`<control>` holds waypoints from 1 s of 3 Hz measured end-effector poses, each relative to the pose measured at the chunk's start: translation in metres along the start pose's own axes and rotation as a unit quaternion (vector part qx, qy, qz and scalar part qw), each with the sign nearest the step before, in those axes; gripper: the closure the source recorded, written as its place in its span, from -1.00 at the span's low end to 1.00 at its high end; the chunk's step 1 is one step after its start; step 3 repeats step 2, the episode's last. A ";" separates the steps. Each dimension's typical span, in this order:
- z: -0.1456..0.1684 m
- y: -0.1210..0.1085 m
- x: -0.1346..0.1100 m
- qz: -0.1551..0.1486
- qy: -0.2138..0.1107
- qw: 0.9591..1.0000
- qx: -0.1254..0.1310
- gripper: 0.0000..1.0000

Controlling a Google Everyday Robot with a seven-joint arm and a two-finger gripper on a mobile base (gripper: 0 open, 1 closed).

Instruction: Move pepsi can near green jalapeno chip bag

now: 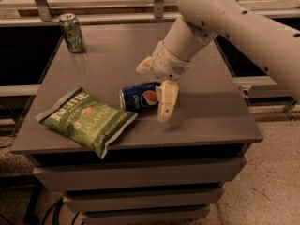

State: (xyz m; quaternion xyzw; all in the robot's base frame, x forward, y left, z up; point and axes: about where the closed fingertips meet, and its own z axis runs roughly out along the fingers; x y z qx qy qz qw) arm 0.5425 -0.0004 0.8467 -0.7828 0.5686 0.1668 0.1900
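Note:
The pepsi can (138, 97) lies on its side on the grey table (206, 116), its left end touching or almost touching the right edge of the green jalapeno chip bag (86, 120), which lies flat at the front left. My gripper (153, 93) is open and straddles the can's right end. One finger (167, 100) is in front of that end and the other finger (144, 65) is behind the can. The can rests on the table between them.
A green patterned can (71, 32) stands upright at the table's back left corner. A metal rail (117, 18) runs behind the table. The table's front edge (140, 146) is close to the bag. My arm (234, 18) reaches in from the upper right.

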 end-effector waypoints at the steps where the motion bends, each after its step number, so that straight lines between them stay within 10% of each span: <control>1: 0.001 0.000 0.000 -0.001 -0.003 1.000 -0.001 -1.00; 3: 0.001 0.001 -0.001 -0.007 -0.010 1.000 -0.001 -1.00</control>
